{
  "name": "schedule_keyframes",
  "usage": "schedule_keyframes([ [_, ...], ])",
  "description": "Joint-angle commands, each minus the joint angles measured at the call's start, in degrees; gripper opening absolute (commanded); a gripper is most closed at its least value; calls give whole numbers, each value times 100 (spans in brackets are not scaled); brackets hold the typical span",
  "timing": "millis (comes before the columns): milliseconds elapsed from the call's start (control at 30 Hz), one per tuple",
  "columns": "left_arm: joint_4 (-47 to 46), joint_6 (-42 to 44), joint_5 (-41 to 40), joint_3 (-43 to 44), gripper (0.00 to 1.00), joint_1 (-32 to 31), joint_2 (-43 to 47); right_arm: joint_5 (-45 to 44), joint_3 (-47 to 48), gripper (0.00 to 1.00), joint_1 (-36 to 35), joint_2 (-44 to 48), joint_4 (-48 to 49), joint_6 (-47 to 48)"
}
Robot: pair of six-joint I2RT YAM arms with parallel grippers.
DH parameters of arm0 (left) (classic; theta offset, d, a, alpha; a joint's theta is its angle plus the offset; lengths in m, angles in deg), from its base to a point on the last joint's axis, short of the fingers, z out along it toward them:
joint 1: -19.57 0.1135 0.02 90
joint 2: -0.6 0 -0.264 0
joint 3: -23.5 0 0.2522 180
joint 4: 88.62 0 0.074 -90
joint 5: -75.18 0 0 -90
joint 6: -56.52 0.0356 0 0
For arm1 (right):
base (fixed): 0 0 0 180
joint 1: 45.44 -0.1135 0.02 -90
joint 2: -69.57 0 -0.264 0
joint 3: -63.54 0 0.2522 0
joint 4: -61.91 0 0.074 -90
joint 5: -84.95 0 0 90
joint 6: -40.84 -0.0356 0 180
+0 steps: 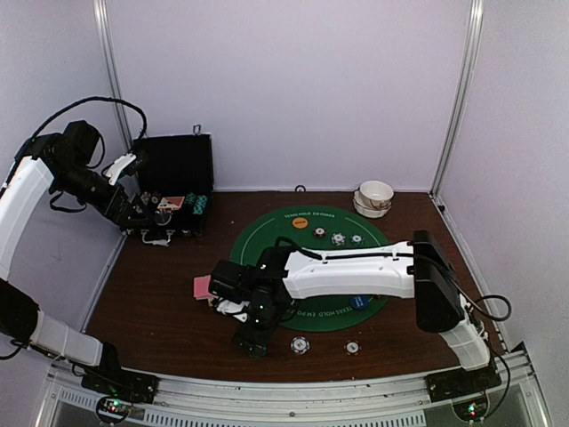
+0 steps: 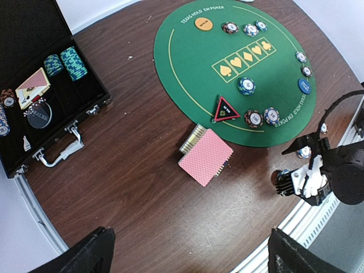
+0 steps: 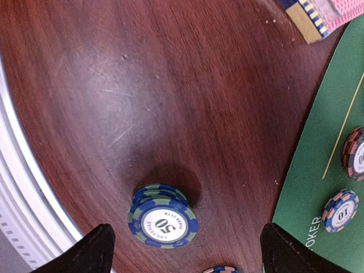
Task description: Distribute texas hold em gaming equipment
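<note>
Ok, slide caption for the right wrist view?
Open right gripper over a blue-green 50 chip stack on the wooden table.

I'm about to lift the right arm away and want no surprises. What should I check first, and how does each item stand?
1. Right hand open: ok, fingers wide apart.
2. Chip stack free of both fingers: ok, gaps on each side.
3. Stack fully on the table: ok, though near the front edge.
4. Left hand open and empty: ok.
5. Card deck squared: not ok, top cards slid askew, beside the green mat.
6. Chip count in the stack: cannot tell.
</note>
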Motion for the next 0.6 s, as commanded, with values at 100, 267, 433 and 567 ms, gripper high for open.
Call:
schedule_keyframes([
  [100, 49, 64, 114, 80, 98, -25, 68, 211, -250, 90, 8, -142, 93, 36],
  [267, 50, 66, 106, 104, 97, -30, 59, 338, -300, 84, -39, -183, 124, 80],
  [433, 56, 66, 93, 141, 98, -29, 60, 366, -291, 77, -51, -254, 148, 71],
  [567, 74, 66, 92, 150, 97, -27, 66, 339, -251, 66, -57, -289, 158, 58],
])
